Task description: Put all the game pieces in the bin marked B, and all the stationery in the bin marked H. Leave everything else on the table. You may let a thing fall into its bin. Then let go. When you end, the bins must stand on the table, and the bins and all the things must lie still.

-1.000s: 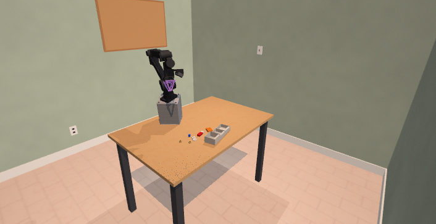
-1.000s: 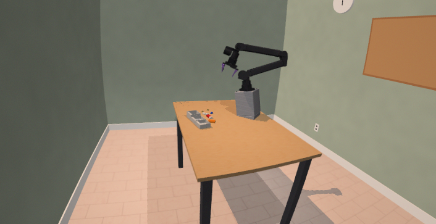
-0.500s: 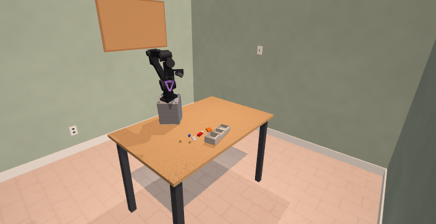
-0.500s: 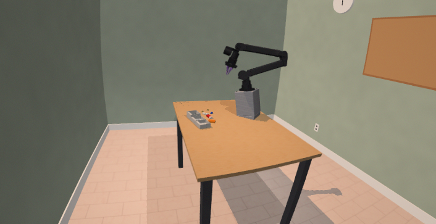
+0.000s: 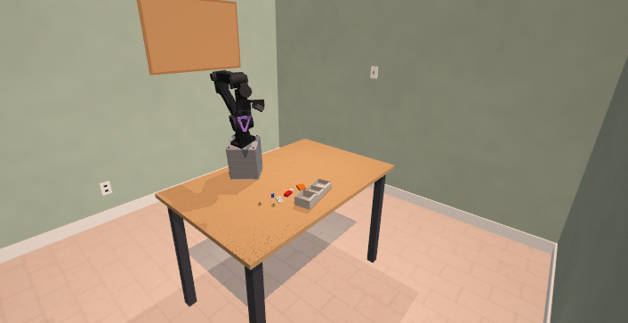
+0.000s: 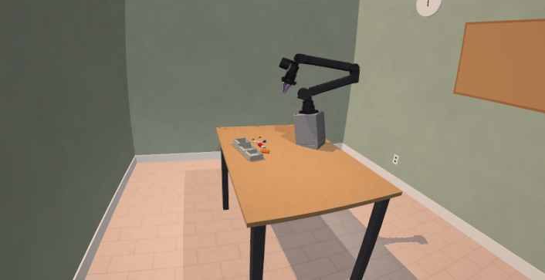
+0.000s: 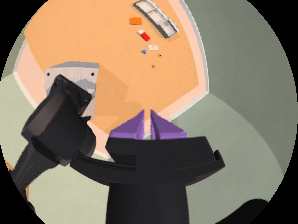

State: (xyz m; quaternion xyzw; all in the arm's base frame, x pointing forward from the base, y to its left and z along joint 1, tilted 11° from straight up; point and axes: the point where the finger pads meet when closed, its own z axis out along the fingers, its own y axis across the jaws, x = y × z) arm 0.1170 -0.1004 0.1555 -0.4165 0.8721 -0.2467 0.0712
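- Pieces and stationery are all sitting loose on the table [image 5: 338,160], nothing binned yet as far as I can tell.
- From the top view, nearest the front edge: two tiny dark bits [image 5: 266,204], then a white domino [image 5: 279,199], a small blue piece [image 5: 272,195], a red block [image 5: 288,192] and an orange block [image 5: 301,186].
- Bins [image 5: 313,193] are one grey row of three compartments, just beside the orange block. Letters are too small to read, so I can't tell which is B or H.
- Further back, the arm stands on a grey pedestal [image 5: 231,165] at the far end of the table.
- Gripper [image 6: 286,87] hangs high above the table, well apart from the cluster, with nothing in it. Purple fingers are pinched nearly together in the wrist view.
- What could go wrong: going down with the fingers that narrow would just poke a piece and knock it away, so I'd guess it needs to spread them first.
- Everything's tiny and packed close, so a slightly off grab could nudge a neighbour or catch two at once.
- Dropping from too high could bounce a piece out of a bin, or it could land in the wrong compartment.
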